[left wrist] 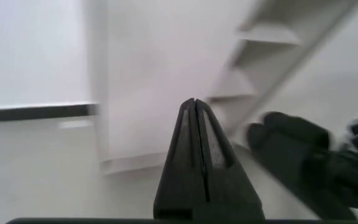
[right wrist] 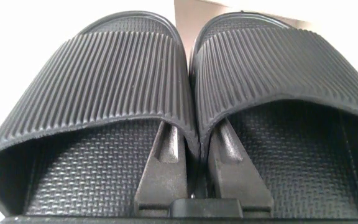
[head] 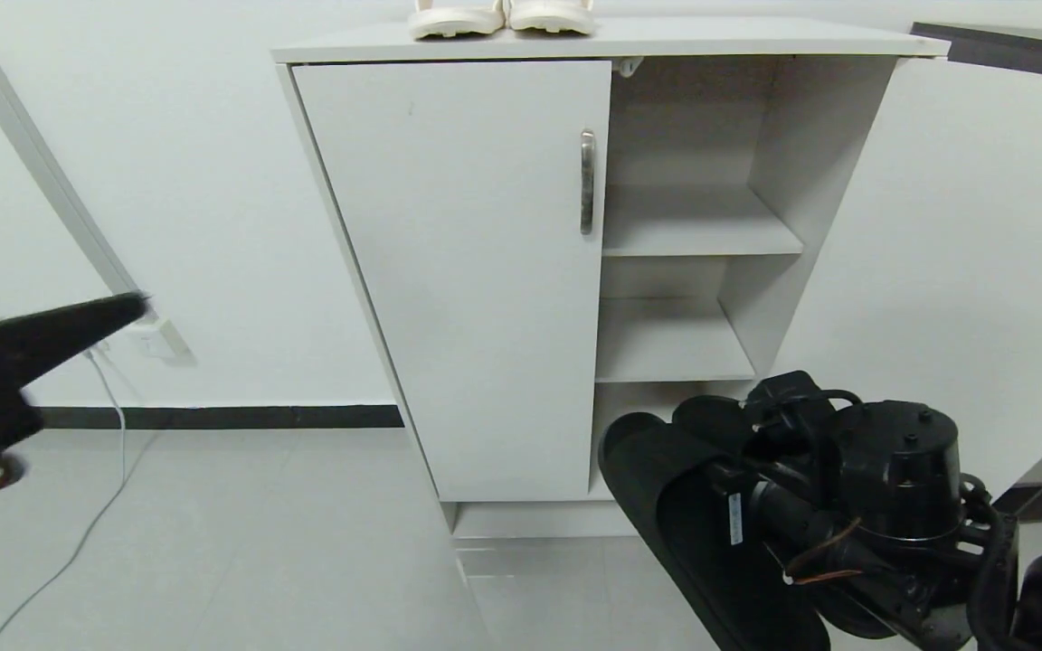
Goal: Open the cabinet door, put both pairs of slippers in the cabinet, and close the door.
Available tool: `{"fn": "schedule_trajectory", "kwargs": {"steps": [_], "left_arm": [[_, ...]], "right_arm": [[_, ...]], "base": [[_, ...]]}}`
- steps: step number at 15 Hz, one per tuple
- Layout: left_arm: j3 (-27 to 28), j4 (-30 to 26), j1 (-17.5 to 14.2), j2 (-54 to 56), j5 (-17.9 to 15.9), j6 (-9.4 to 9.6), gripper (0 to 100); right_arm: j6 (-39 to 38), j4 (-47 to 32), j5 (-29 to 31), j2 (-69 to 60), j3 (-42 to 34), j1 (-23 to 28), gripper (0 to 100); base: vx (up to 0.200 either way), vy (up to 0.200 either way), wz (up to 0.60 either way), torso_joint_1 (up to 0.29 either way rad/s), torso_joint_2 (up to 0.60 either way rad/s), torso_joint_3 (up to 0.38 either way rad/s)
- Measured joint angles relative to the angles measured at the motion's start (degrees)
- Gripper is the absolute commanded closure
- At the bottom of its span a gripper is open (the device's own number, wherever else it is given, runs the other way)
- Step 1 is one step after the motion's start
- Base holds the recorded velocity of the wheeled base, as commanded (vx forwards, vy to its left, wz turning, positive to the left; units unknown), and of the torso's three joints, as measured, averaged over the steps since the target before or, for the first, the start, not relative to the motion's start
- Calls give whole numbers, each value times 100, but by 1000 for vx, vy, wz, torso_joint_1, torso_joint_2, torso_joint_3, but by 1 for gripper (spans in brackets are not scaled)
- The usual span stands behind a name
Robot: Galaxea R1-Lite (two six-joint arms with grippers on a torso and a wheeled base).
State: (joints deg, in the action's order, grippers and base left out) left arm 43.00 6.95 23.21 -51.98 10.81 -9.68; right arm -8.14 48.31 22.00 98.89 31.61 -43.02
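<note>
Our right hand clamps both slippers by their inner walls so the pair enters the cabinet at once; our left hand, pinched together, hangs aside.

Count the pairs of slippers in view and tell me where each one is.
2. The white pair sits on the cabinet top. The black pair is held by the right gripper, low before the open compartment. More could hide behind the closed door.

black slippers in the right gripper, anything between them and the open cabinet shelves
Nothing visible does. The black ribbed rubber slippers, clamped in the right gripper, hang before the open right half of the white cabinet; the closed left door stands aside.
</note>
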Motion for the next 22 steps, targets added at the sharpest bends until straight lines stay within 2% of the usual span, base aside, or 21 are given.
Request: {"fn": "schedule_trajectory", "kwargs": {"steps": [3, 5, 9, 11, 13, 15, 17, 19, 22], "left_arm": [[-1122, -572, -959, 1687, 306, 98, 100], [-1957, -741, -1562, 2762, 401, 246, 100], [-3407, -905, -2154, 4509, 435, 701, 100], [-3862, -722, -2270, 4912, 399, 772, 100], [-4185, -536, -2305, 5086, -239, 823, 100], [-4269, -695, -2310, 5160, -603, 1000, 100], [-4290, -697, -2310, 5196, -1139, 1003, 100], [-4297, -700, -2314, 5209, -1220, 1087, 100], [-4300, -700, -2311, 5216, -1201, 1054, 100]], "right_arm": [[123, 254, 9, 213, -28, -24, 100], [134, 282, 11, 271, -85, -99, 100], [158, 377, 0, 321, -132, -144, 100], [157, 440, -2, 334, -162, -160, 100], [157, 453, -22, 350, -188, -227, 100], [157, 536, -17, 384, -195, -341, 100], [157, 744, -52, 461, -229, -424, 100], [157, 1270, -44, 635, -243, -466, 100], [177, 2150, -9, 1059, -236, -499, 100]], "base": [[0, 0, 0, 0, 0, 0], [0, 0, 0, 0, 0, 0], [0, 0, 0, 0, 0, 0], [0, 0, 0, 0, 0, 0], [0, 0, 0, 0, 0, 0], [0, 0, 0, 0, 0, 0], [0, 0, 0, 0, 0, 0], [0, 0, 0, 0, 0, 0], [0, 0, 0, 0, 0, 0]]}}
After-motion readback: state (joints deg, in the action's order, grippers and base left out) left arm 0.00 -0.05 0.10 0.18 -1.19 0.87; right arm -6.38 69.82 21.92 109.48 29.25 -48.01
